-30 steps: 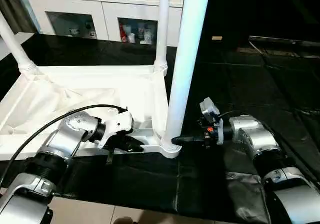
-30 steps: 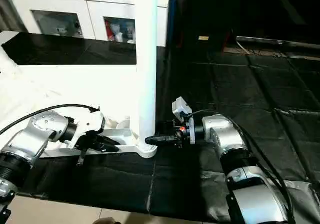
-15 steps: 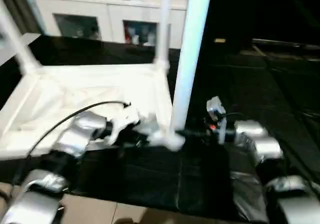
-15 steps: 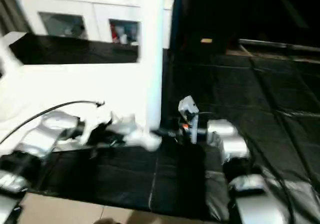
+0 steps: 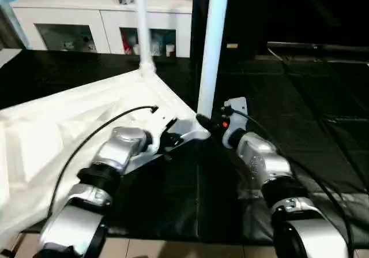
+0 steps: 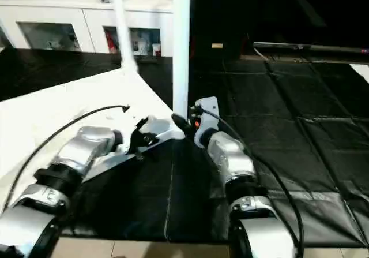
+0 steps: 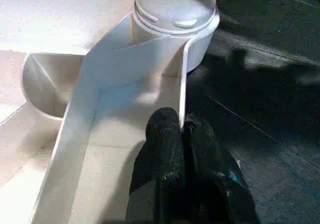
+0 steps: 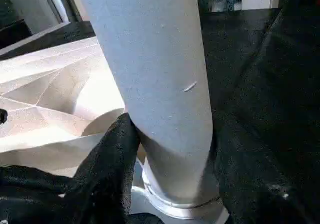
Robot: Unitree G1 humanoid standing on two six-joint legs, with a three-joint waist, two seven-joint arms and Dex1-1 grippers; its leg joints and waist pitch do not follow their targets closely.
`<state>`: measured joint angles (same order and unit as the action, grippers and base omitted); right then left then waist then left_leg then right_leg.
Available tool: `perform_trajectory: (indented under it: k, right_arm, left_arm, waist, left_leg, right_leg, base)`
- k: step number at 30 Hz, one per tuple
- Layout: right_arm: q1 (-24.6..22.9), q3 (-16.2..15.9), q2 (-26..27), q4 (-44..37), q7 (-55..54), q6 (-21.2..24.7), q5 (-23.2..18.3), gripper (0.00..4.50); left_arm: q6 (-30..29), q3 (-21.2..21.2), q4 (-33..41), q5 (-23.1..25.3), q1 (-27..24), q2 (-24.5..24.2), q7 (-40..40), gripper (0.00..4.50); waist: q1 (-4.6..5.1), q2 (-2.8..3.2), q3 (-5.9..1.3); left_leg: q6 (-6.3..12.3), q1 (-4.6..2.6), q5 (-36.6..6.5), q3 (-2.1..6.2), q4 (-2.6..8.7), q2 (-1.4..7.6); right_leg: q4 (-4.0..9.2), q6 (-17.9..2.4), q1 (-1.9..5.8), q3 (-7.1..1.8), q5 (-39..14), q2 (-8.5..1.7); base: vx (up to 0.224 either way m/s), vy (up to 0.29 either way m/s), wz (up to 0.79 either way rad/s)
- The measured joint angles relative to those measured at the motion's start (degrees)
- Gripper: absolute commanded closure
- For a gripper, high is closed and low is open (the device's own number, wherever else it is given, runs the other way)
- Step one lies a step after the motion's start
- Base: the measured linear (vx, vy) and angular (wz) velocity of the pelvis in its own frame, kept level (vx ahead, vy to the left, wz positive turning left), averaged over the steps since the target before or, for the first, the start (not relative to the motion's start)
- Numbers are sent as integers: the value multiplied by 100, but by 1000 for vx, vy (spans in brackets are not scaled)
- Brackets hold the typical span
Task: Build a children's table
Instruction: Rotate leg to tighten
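Left gripper (image 7: 181, 134) pinched tight; right gripper (image 8: 167, 149) spread mid-width — both silver forearms (image 5: 115, 154) angle inward.

The upturned table top (image 5: 69, 125) lies on the mat (image 5: 300, 113), cabinet (image 5: 98, 15) behind it.

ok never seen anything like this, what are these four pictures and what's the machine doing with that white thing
It is a humanoid robot with two silver arms, each ending in two black fingers. Two pictures look down from its head; two come from cameras on its wrists. A white plastic table top lies upside down on black floor mats, with a leg standing in its near corner and another leg behind. The left gripper is pinched shut on the top's thin edge wall beside that corner. The right gripper is closed around the near leg just above its socket. A white cabinet stands behind.
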<state>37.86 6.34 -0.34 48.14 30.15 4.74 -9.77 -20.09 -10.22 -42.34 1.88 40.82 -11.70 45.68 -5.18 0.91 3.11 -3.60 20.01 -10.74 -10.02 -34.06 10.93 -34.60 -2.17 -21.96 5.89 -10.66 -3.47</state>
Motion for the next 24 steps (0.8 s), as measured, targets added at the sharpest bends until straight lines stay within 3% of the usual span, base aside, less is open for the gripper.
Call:
perform_trajectory:
  k: [6,11,19,24]
  right_arm:
    - [-446,-274,-20,-135,696,-116,-62,135]
    - [-617,-437,-571,-409,1756,-97,-172,98]
    - [-565,-506,-1569,-659,3265,3,-300,16]
    - [-480,-733,-1729,-670,3841,-31,-280,6]
  left_arm:
    - [171,-26,12,34,39,-185,-16,450]
    - [327,-112,142,6,8,-400,469,450]
    - [881,-458,376,-2,-235,-1111,1859,450]
    - [1199,-610,533,-60,-360,-1369,2487,450]
  waist:
    - [10,-2,1]
    - [-54,-2,0]
    - [-147,1,2]
    - [-205,0,2]
  left_leg:
    - [-2,21,-1,-1,45,1]
    - [29,109,17,-3,34,3]
    - [-2,94,0,-3,14,7]
    - [-2,100,0,-3,9,7]
  right_leg:
    - [-2,-23,-35,0,5,6]
    - [-24,-29,-123,1,2,6]
    - [-36,-31,-109,1,5,5]
    - [-37,-32,-108,1,6,5]
  base:
    - [0,0,0]
    - [0,0,0]
    - [0,0,0]
    - [0,0,0]
